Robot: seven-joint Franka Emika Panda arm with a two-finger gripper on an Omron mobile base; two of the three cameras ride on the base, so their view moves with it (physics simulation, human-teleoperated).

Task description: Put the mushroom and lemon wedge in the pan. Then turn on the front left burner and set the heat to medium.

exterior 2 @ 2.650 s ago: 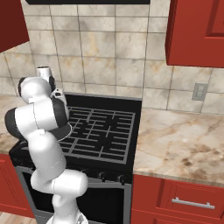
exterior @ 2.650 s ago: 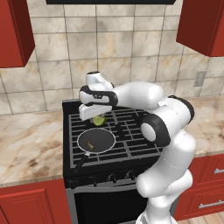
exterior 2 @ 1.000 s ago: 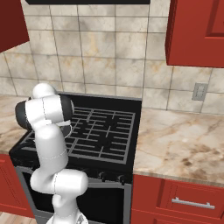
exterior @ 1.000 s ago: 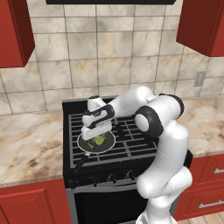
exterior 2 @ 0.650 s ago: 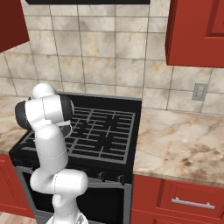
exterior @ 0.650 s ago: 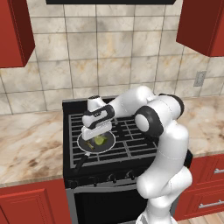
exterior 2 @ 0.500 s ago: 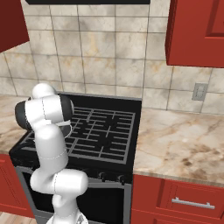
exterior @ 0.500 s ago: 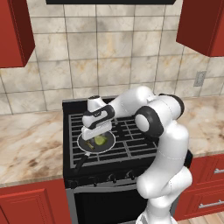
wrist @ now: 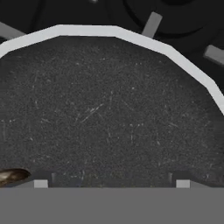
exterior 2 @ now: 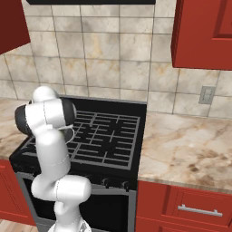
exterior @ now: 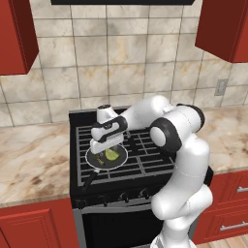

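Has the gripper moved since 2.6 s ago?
Yes. Against the stove, the gripper has come down from above the back grate to just over the pan, where the lemon wedge lies.

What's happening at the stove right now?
A white arm's two-finger gripper hangs low over the small round black frying pan on the front left burner of the black stove. The yellow-green lemon wedge lies inside the pan, with a tan-brown mushroom piece beside it. The burner knobs are untouched.

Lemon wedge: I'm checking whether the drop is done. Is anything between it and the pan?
Nothing visible. The lemon wedge already lies inside the pan, beside the mushroom, with the gripper low over them.
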